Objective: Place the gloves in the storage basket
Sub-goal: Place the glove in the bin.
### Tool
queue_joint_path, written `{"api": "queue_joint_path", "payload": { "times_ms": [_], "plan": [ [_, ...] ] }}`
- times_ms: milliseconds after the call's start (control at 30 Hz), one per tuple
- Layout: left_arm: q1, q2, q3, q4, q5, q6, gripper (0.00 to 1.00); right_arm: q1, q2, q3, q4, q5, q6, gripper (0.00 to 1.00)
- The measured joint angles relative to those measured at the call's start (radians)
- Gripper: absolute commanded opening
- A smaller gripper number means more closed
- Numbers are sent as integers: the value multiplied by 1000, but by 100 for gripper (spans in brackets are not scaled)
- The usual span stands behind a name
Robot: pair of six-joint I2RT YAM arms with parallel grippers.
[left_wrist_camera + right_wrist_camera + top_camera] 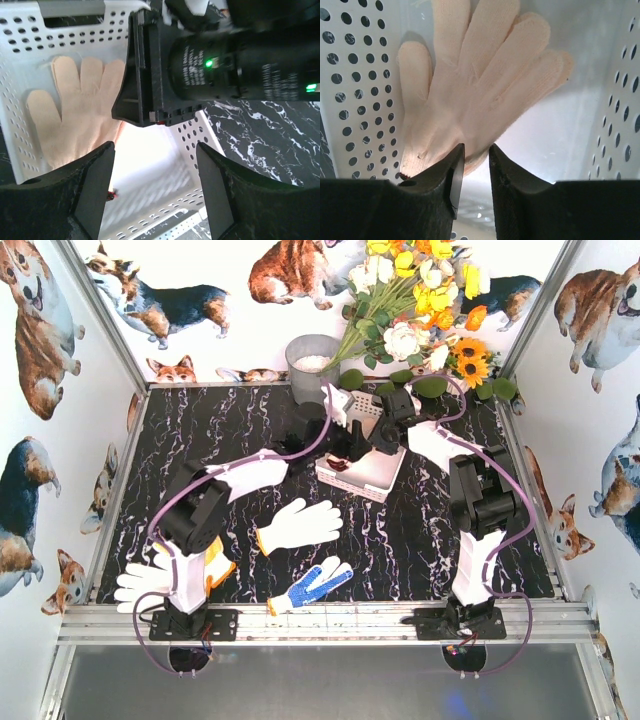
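Observation:
The white perforated storage basket (365, 483) stands at the back middle of the table. A pale yellow glove (480, 80) lies flat on its floor and also shows in the left wrist view (75, 120). My right gripper (474, 147) hangs just over the glove's cuff end, jaws a narrow gap apart with the glove's fabric showing between them. My left gripper (155, 147) is wide open and empty above the basket (30, 35). A white glove (300, 525), a blue-dotted glove (312, 585), an orange-yellow glove (218, 568) and another white glove (138, 585) lie on the table.
A grey metal bucket (312, 365) stands behind the basket, with a bunch of flowers (420, 310) to its right. Both grippers (338, 452) (365, 440) crowd close together over the basket. Printed walls close in the table on three sides.

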Motion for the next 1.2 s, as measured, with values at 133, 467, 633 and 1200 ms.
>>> {"api": "queue_joint_path", "payload": {
  "times_ms": [133, 467, 633, 1200],
  "plan": [
    [0, -73, -24, -10, -28, 3, 67, -1, 0, -4, 0, 3, -2, 18],
    [69, -122, -74, -79, -106, -33, 76, -1, 31, -8, -1, 56, -64, 13],
    [107, -117, -117, -106, -88, -80, 78, -1, 42, -7, 3, 69, -138, 12],
    [110, -80, -133, -178, -57, -141, 78, 7, 7, 24, -31, 24, -315, 41]
  ]
}}
